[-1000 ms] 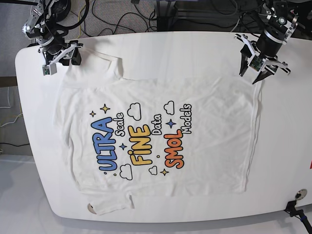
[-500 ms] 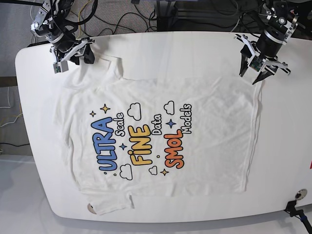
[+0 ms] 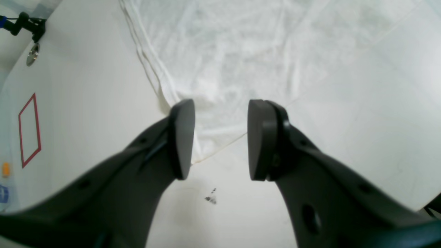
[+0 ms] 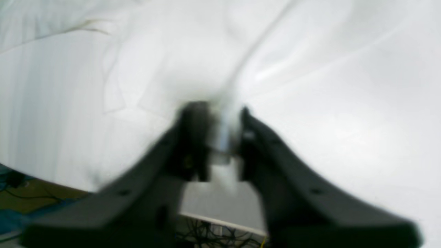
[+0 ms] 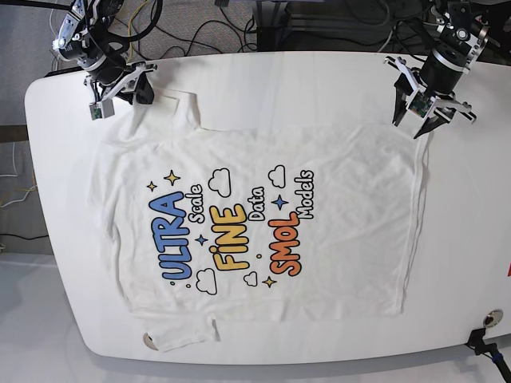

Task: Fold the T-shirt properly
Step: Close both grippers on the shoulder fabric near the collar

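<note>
White T-shirt (image 5: pixel 343 215) laid out over the middle of the white counter (image 5: pixel 471 223), base view. Print faces up, lettering turned sideways, running up the frame: "ULTRA" blue, "FINE" yellow, "SMOL" orange, with smaller black-outlined "Scale", "Data", "Models". Clouds and little stars around the words. Lower left of the frame: a sleeve sticks out past the shirt's bottom edge in view. Upper left: another part of the shirt sticks out, with creases, under the right pincer (image 5: pixel 124 100).

Right pincer at upper left of base view, over that creased part. Right wrist view is blurry; white fabric bunched between its fingertips, so it is gripping the T-shirt. A raised fold runs from the fingertips toward the top of that view.

Left pincer (image 5: pixel 415 124) at upper right of base view, by the shirt's upper right corner. Released: fingers well apart in left wrist view, nothing gripped, shirt corner seen between and beyond them.

Left wrist view also shows a red outlined shape (image 3: pixel 29 131) on the counter at left, small round metal piece (image 3: pixel 33 54) near the upper left corner, orange mark (image 3: pixel 5 169) at the left edge.
</note>
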Controlling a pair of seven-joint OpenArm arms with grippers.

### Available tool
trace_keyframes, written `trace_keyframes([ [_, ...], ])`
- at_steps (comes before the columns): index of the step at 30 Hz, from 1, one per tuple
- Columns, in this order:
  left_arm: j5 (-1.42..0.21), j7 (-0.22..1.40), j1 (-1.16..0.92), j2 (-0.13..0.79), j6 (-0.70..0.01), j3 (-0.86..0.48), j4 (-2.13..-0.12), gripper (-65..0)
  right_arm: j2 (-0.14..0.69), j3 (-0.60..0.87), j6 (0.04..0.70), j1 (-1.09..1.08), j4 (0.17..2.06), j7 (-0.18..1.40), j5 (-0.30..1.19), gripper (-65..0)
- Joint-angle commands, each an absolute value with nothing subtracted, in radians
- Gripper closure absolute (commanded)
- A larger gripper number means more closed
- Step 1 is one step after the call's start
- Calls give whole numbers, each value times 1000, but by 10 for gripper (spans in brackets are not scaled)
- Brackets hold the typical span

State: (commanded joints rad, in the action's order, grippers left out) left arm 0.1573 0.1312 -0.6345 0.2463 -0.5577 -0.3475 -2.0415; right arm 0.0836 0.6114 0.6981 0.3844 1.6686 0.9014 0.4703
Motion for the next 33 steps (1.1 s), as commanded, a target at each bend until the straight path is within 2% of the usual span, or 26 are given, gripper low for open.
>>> trace_keyframes([
  [11,157,131,-634,246,-558,-349,-2041,-235,87,611,698,386,1672,901,467,0],
  [20,157,133,-607,246,-559,-348,-2041,-235,87,610,698,371,1834,903,466,0],
  [30,157,136,-572,246,-558,-346,-2035,-235,116,610,698,334,1874,903,466,0],
  [33,156,189,-572,246,-558,-354,-2032,-237,116,610,698,325,1871,903,466,0],
])
